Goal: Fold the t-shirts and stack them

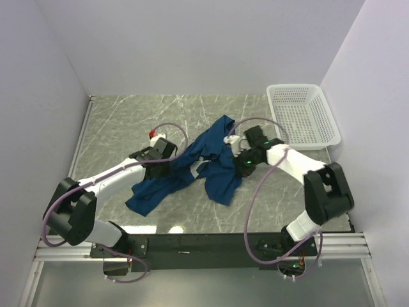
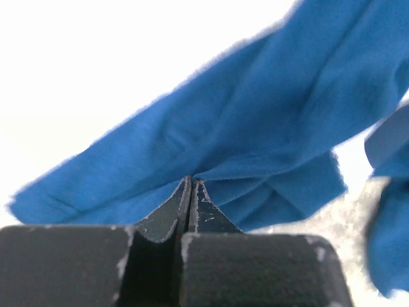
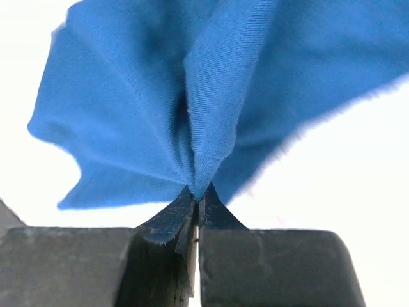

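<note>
The dark blue t-shirt hangs crumpled between my two grippers over the middle of the table, its lower parts resting on the marble surface. Its print is partly visible. My left gripper is shut on a pinch of the t-shirt's left part; in the left wrist view the gripper has its jaws closed on the blue cloth. My right gripper is shut on the t-shirt's upper right part; in the right wrist view the gripper pinches a bunched fold of cloth.
A white plastic mesh basket stands at the back right of the table. White walls close in the left, back and right sides. The arm bases sit on the black rail at the near edge.
</note>
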Robot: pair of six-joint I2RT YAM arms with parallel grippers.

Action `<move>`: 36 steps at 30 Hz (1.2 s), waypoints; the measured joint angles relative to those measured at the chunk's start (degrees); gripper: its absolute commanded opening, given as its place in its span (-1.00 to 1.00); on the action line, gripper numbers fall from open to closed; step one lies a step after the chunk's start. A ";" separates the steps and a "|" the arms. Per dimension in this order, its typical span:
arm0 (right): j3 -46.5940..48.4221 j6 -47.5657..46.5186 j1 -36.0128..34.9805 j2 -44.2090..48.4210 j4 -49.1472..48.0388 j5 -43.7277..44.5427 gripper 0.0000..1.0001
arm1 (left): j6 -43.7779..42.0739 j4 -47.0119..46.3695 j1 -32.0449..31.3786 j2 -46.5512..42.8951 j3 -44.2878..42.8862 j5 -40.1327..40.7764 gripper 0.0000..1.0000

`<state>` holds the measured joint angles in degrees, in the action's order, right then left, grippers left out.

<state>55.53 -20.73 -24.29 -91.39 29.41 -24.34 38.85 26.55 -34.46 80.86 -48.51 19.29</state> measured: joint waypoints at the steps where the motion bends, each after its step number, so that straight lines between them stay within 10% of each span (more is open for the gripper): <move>1: 0.00 -2.45 1.92 1.86 2.25 -0.68 -1.00 | -0.85 0.87 0.94 -0.02 -1.29 0.57 -0.99; 8: -9.03 -18.95 11.02 26.40 12.72 6.19 -1.00 | -8.07 1.53 23.37 -0.59 -16.76 -2.03 -0.99; 9: -10.43 -20.65 12.57 28.94 14.12 7.17 -1.00 | -8.44 1.40 25.90 -0.02 -19.65 -2.78 -0.76; 12: -14.38 -24.81 17.68 34.86 18.05 10.14 -0.56 | -10.56 1.55 31.36 4.42 -30.56 -6.67 0.24; 13: -15.34 -25.46 18.82 35.98 18.86 11.54 0.02 | -10.67 2.08 31.69 6.14 -33.75 -8.07 0.37; 17: -16.28 -26.93 22.91 39.04 20.39 14.64 0.46 | -11.26 2.69 31.17 9.09 -38.03 -12.46 0.59; 28: -10.97 -43.39 23.32 37.35 33.29 -10.49 0.50 | -4.44 2.54 30.12 -18.53 -2.86 -31.19 0.55; 36: -9.25 -32.81 9.51 25.03 24.79 -16.48 0.47 | 10.67 6.05 12.59 -20.37 16.90 -31.12 0.45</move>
<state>46.28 -53.54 -14.79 -66.37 54.19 -40.82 49.52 32.60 -21.87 60.49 -31.62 -11.84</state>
